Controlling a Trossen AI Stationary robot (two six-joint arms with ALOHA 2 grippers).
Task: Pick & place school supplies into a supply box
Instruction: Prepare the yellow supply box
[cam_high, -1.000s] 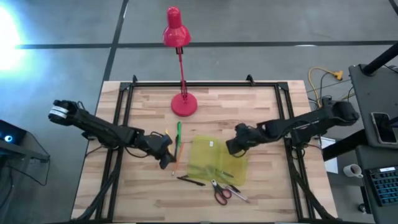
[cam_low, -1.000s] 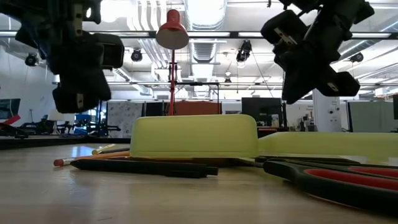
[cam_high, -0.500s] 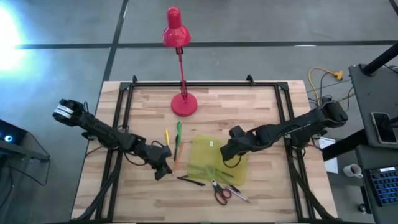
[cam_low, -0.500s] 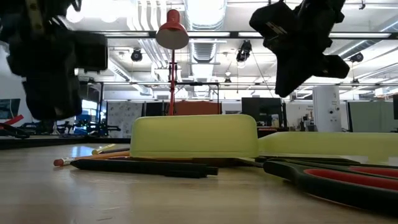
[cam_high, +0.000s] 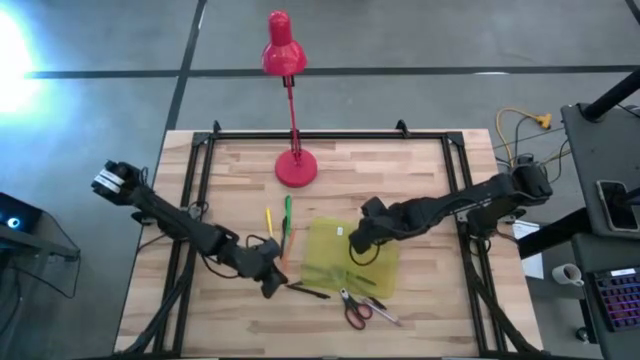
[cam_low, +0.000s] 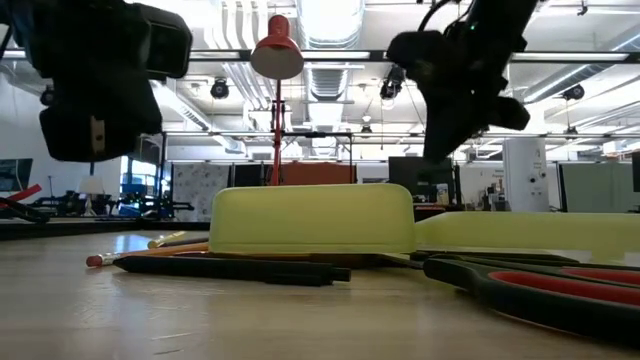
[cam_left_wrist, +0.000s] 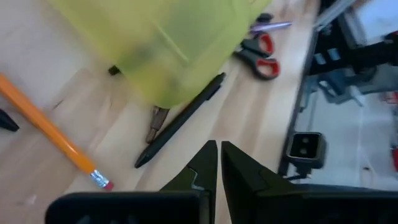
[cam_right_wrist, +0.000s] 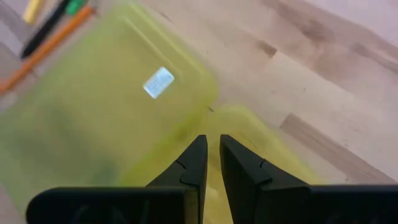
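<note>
The translucent yellow-green supply box (cam_high: 345, 257) lies open on the wooden table, its two halves side by side (cam_low: 312, 220). To its left lie a yellow pen (cam_high: 268, 220), a green pen (cam_high: 288, 213) and an orange pencil (cam_high: 282, 250). A black pen (cam_high: 306, 291) (cam_left_wrist: 180, 121) lies at its near left corner. Red-handled scissors (cam_high: 355, 308) and a pinkish pen (cam_high: 384, 313) rest near its front edge. My left gripper (cam_high: 269, 282) (cam_left_wrist: 219, 155) hovers shut just left of the black pen. My right gripper (cam_high: 353, 240) (cam_right_wrist: 210, 155) hovers shut over the box.
A red desk lamp (cam_high: 295, 165) stands on its round base at the table's far middle, its head reaching beyond the far edge. Black frame rails (cam_high: 200, 165) run along the table's left, right and far sides. Bare wood shows at the near left and the far right.
My left gripper has moved toward the near edge and a little right, from beside the orange pencil to just left of the black pen. My right gripper has turned and moved slightly left, staying over the box. The supplies and the box have stayed put.
</note>
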